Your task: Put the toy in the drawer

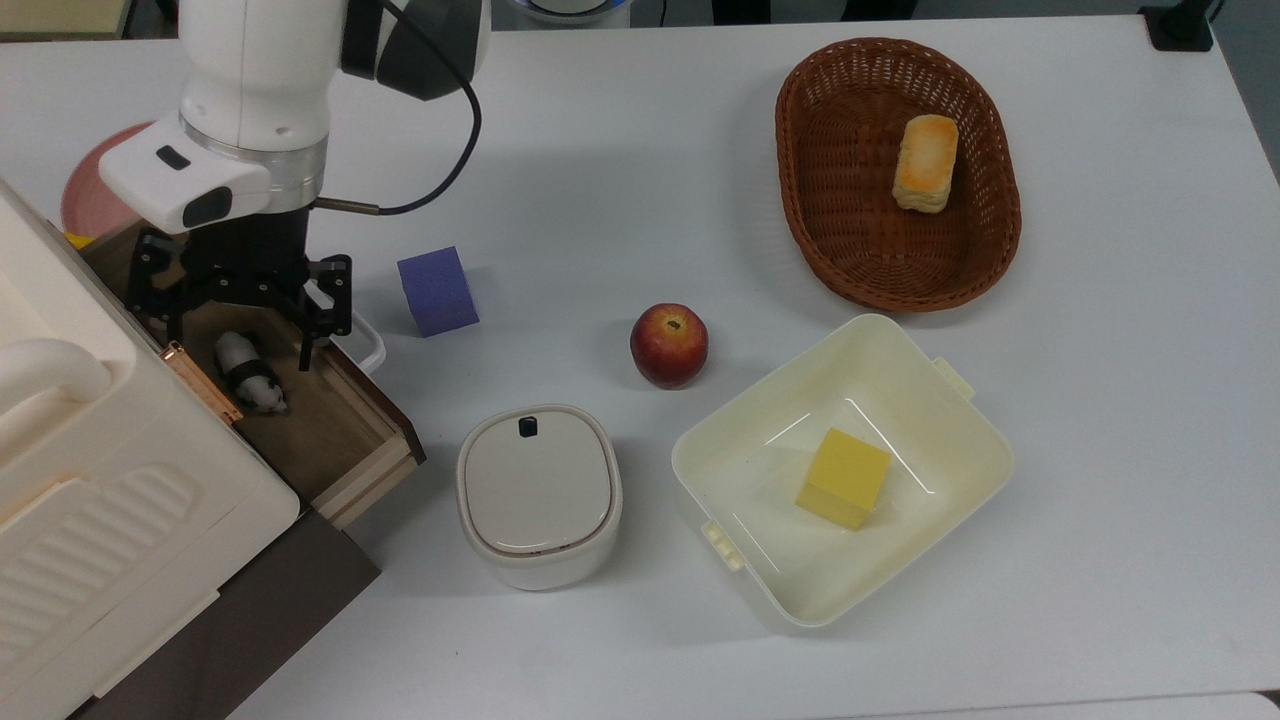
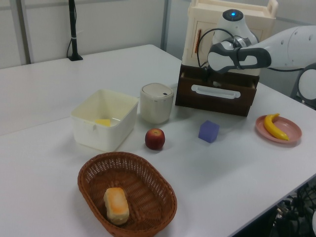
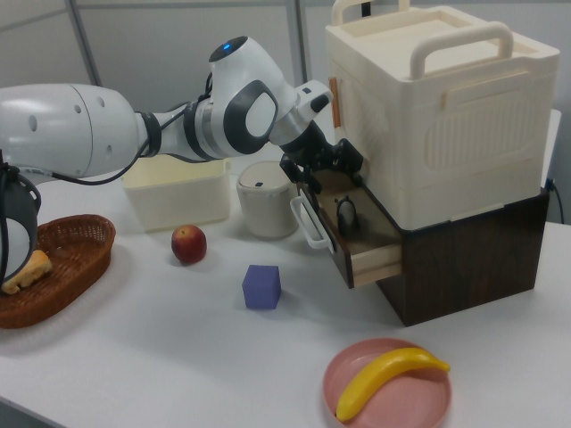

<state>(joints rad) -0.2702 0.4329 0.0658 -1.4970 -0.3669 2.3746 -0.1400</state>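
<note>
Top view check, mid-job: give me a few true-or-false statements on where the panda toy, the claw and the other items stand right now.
1. The tiny black-and-white panda toy lies inside the open wooden drawer. True.
2. The claw is shut on the panda toy. False: the claw is open above the drawer and the toy lies free on the drawer floor.
3. The yellow cube sits in the brown wicker basket. False: it sits in the cream plastic tub; the basket holds a bread roll.
4. The purple cube stands on the white table, outside the drawer. True.
5. The red apple rests on the pink plate. False: the apple is on the table; the plate holds a yellow banana.
</note>
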